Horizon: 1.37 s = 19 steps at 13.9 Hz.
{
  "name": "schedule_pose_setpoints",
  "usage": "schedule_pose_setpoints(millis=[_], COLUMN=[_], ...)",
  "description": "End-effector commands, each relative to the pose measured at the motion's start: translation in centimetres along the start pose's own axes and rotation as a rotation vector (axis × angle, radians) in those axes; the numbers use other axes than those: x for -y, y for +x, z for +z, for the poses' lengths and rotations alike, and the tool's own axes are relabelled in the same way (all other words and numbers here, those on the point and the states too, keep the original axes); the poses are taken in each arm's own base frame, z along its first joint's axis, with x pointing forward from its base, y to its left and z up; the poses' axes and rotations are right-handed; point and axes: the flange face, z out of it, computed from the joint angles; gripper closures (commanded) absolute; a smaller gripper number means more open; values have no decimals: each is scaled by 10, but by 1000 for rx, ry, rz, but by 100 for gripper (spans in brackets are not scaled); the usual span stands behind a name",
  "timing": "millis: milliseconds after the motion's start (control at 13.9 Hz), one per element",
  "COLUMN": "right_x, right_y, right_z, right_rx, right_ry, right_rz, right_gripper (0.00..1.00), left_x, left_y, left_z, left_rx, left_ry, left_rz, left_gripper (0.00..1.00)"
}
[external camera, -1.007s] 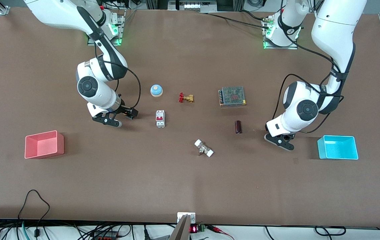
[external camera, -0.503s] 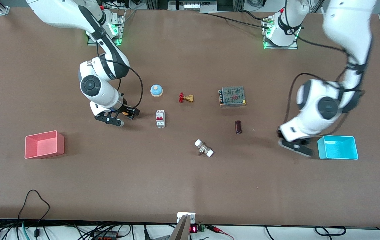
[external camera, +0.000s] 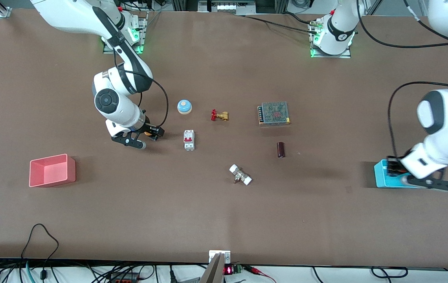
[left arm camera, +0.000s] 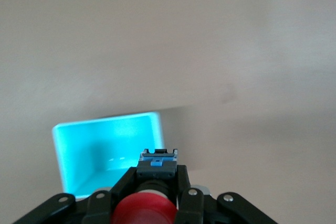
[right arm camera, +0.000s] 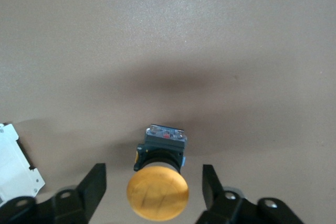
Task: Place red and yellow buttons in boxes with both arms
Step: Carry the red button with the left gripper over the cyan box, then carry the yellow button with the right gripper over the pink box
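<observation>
Brown bench [external camera: 224,220] stretching wide, and the red button [left arm camera: 144,209] is riding in the left hand [left arm camera: 152,192], fingers clamped on its dark body, red cap facing the wrist camera. That hand is hanging over the cyan box [external camera: 385,179] at the left arm's end of the bench; from the wrist, the box's open mouth [left arm camera: 100,156] is sitting at about ten o'clock of the button, so the load looks to be over the rim rather than the middle. My call: slide it toward the box's centre and lower before letting go, or the button may clip the wall and bounce out.

Now the yellow button [right arm camera: 158,190]. It is lying on the bench, cap toward the wrist camera, and the right hand [right arm camera: 152,184] is spread wide around it, one finger [right arm camera: 94,184] on each side with clear gaps, nothing touching yet. In the front view the right hand [external camera: 139,137] is sitting at nine o'clock of the white breaker [external camera: 188,140]. Best squeeze here is on the dark body below the cap.

The pink box [external camera: 51,169] is waiting at the right arm's end, at about eight o'clock of that hand, nearer the front camera.
</observation>
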Motion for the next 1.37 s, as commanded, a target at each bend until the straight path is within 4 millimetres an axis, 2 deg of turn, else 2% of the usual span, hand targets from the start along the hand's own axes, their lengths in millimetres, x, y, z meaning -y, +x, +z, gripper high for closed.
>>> schedule_pose_setpoints(millis=[0,216,359,575,647,719,863,1007,1150,1294], right_x=[1,1,0,0,0,-5,-39,-71,-104,-143], right_y=[-2,-2,-2,-2,1,7,29,48,70,97], right_z=[2,2,2,1,-8,-28,-79,-135,-176,-205], right_rx=[-5,-6,-5,-4,-19,-41,-36,-44,-73,-88], right_ry=[1,1,0,-1,6,11,-18,-36,-35,-34], right_rz=[3,0,0,2,-24,-64,-153,-264,-337,-414], right_gripper=[32,61,72,73,73,73,73,73,73,73], left_x=[39,60,63,64,64,62,66,66,66,64], left_y=[3,-5,-8,-12,-13,-15,-3,-3,-4,-4], left_z=[21,60,81,102,108,122,120,128,133,140], left_rx=[24,69,95,120,129,147,100,105,110,119], left_ry=[4,-16,-16,-33,-36,-40,-24,-27,-30,-34], left_rz=[-40,-66,-61,-73,-72,-70,-69,-69,-82,-84], left_gripper=[78,78,78,78,78,78,78,77,77,77])
